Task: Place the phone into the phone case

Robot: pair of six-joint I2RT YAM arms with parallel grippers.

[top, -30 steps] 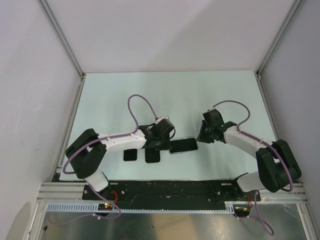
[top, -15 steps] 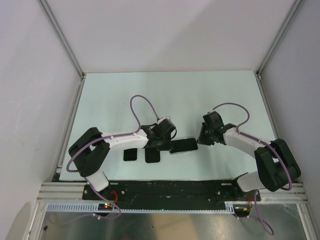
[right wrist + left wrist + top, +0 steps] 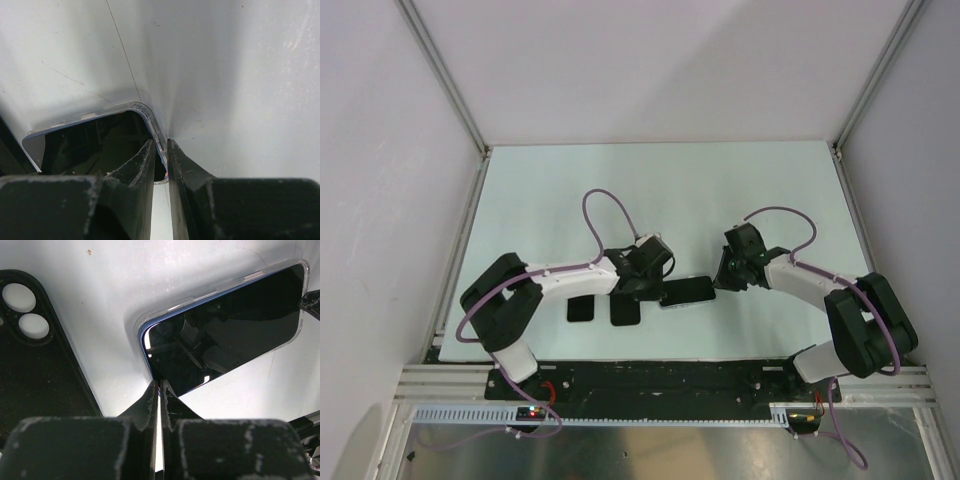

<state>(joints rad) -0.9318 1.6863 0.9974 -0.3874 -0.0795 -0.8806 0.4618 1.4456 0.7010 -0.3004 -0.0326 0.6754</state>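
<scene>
Nearest the left claw [image 3: 159, 385], just off to its left, a black phone case [image 3: 30, 375] lies flat on the pale table [image 3: 660, 190], its round camera cut-outs showing. Further out on that same side, apart from it, sits a second, smaller black piece [image 3: 581, 310]. Neither is touched, and nothing lies between the two claws except the phone itself.

The phone [image 3: 225, 335] lies flat, dark glass up, seated inside the clear phone case [image 3: 137, 325], whose rim shows as a pale band round its edges. It starts right at the left claw's tips and stretches away ahead and to the right of them. From above, its long axis runs across the table from one claw to the other, the right end a touch further from the bases.

The left claw is clenched, its fingers pressed almost together, the tips resting at the phone's short edge close to the near corner. The right claw [image 3: 160, 150] comes in at the opposite end, its fingers drawn close with only a slit between them, and the rounded corner of the clear case runs into that slit, but it does not yet grip the case there.

Both arms are folded low, elbows out towards the side walls, forearms angled inward to meet at the phone, a purple cable looping above each wrist
</scene>
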